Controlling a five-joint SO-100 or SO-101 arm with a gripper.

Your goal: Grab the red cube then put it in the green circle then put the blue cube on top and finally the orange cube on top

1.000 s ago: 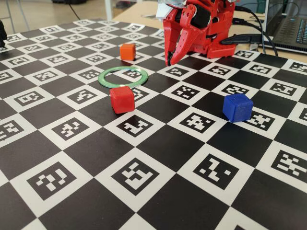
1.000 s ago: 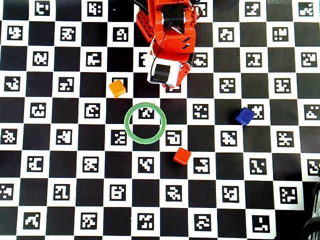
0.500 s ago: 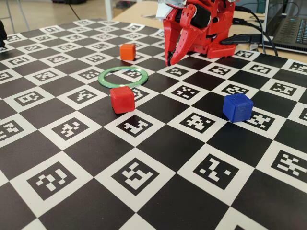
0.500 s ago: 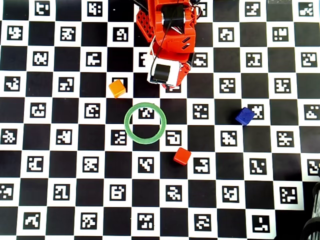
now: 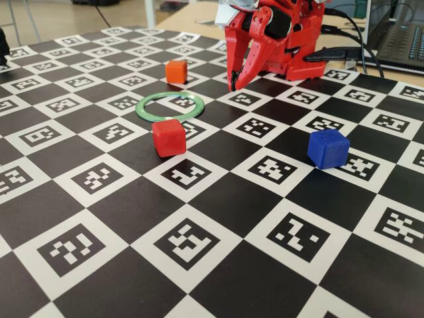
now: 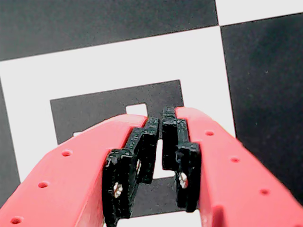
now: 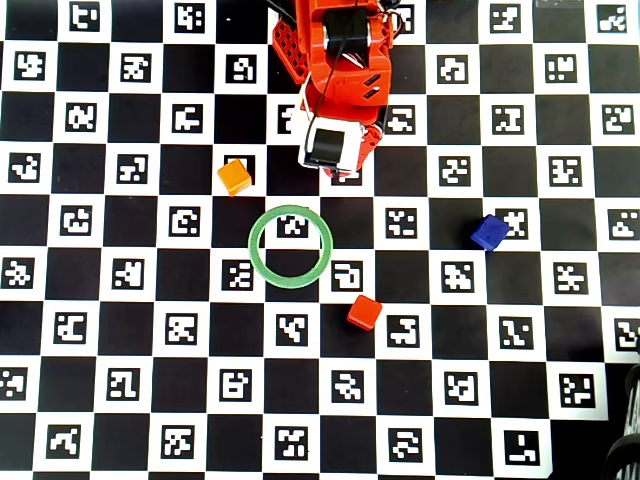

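Just outside the green circle (image 7: 290, 247), the red cube (image 7: 364, 312) is seated on the table (image 5: 218, 192); jaws are held nearly together, empty, so no grasp is judged begun.

No readable text; the checkered mat (image 5: 218, 199) bears only coded marker patterns.

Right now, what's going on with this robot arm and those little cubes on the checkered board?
Nothing is being handled yet. The red arm's gripper is shut and empty, poised low over the board just beyond the green circle. The ring is empty. The red cube, the blue cube and the orange cube each sit apart on the checkered board, all outside the ring, so the stacking has not begun.
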